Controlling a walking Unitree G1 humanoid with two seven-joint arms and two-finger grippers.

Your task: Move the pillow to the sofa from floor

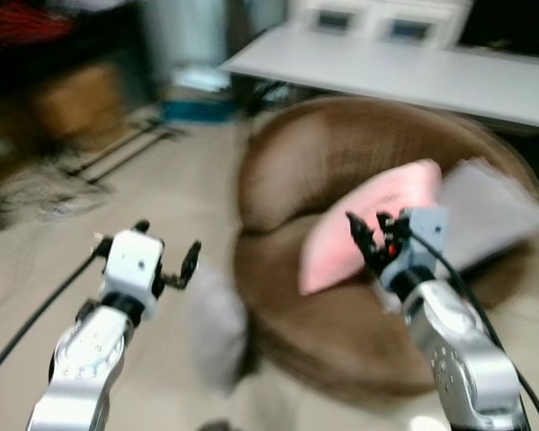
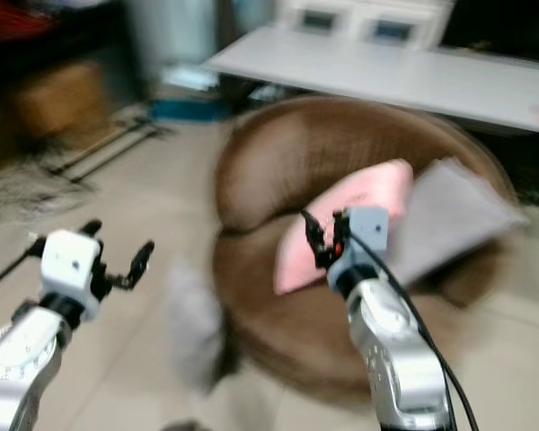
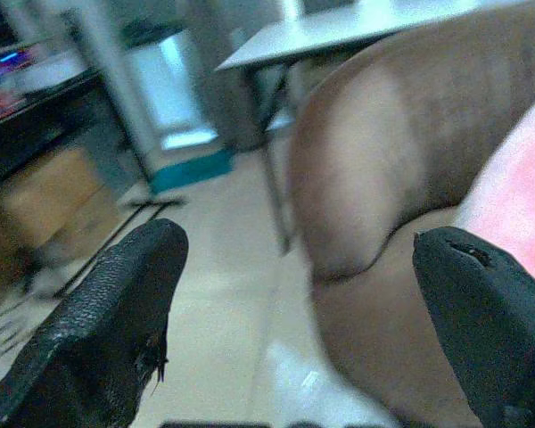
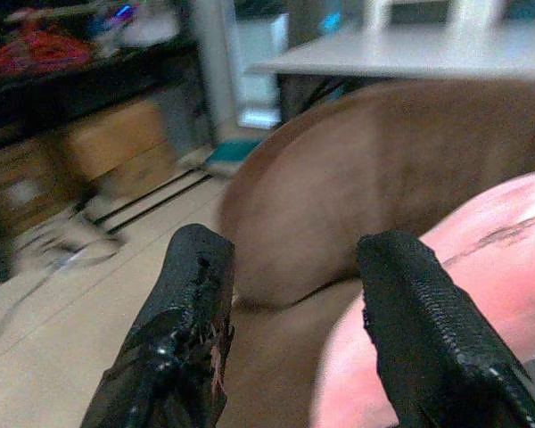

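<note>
The tiled floor (image 1: 162, 171) stretches under both arms, blurred in the head views. On it stands the round brown sofa (image 1: 341, 153), its curved back ahead of the right gripper's jaws and its seat below them. Behind the sofa runs a long white worktop (image 1: 413, 72), well beyond either gripper. A grey cushion (image 1: 494, 215) lies on the sofa, just beyond the right jaws and to their outer side. The pink pillow (image 1: 377, 224) rests on the sofa seat, leaning against the back, touching the grey cushion; it sits directly past the right jaws and close under them. A pale, smeared shape (image 1: 217, 328) lies on the floor by the sofa's base, between the two arms — possibly another cushion, too blurred to say. The right gripper (image 1: 366, 235) hangs over the sofa seat, its jaws parted and empty, the pillow near their tips. The left gripper (image 1: 166, 251) is held over the floor beside the sofa, jaws spread wide, holding nothing.
</note>
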